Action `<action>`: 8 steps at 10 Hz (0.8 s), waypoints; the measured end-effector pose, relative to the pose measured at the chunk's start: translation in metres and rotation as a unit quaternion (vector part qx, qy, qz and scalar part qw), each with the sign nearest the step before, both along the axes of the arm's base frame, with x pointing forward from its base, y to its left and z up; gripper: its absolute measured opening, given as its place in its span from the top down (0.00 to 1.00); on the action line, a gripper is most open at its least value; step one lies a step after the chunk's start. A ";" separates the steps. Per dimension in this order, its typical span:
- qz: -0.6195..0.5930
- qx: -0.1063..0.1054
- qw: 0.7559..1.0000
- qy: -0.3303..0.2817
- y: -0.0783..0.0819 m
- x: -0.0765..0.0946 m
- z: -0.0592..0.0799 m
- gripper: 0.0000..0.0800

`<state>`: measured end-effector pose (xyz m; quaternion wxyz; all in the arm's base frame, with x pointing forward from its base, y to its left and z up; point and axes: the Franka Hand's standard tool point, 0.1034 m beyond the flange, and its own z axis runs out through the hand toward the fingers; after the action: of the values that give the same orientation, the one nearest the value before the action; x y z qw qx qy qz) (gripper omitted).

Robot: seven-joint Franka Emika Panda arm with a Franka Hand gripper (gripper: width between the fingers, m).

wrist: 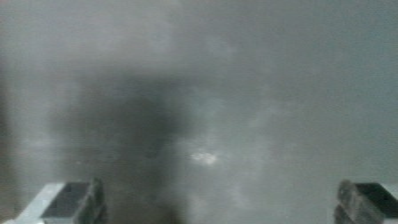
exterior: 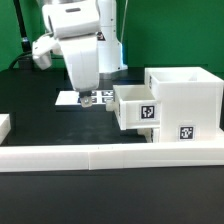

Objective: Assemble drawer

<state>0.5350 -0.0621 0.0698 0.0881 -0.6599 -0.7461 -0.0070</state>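
While the gripper (exterior: 87,97) shows only its fingertips below the arm's white wrist housing in the exterior view, its state is settled by the wrist view: the two fingertips (wrist: 68,203) are seen at opposite edges of the picture, so the jaws stand wide apart with nothing between them. Only bare grey table surface (wrist: 196,90) is recorded between and ahead of the jaws, crossed by a soft dark shadow; no furniture part enters that view.

The exterior view supplies what the wrist camera lacks. The drawer housing (exterior: 190,105), a white open-topped cube with a square tag on its front face, is placed beside the jaws toward the exterior view's right, apart from them. A smaller drawer tray (exterior: 135,108), also tagged, is seen projecting from the housing's side toward the gripper, partly inserted; it lies near the jaws but is not touched by them, and it is not fully seated. Below and just behind the jaws the marker board (exterior: 72,98) lies flat on the dark table. In front of everything, nearest the exterior camera, the long white border rail (exterior: 110,155) is recorded running across the frame.
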 end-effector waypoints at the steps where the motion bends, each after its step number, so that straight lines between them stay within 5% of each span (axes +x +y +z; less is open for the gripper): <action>1: -0.004 0.015 1.000 0.016 0.002 -0.002 -0.002 0.19; 8: -0.076 0.012 0.997 0.030 0.067 0.007 0.002 0.19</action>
<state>0.5422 0.0046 0.0720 0.1177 -0.7138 -0.6904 -0.0023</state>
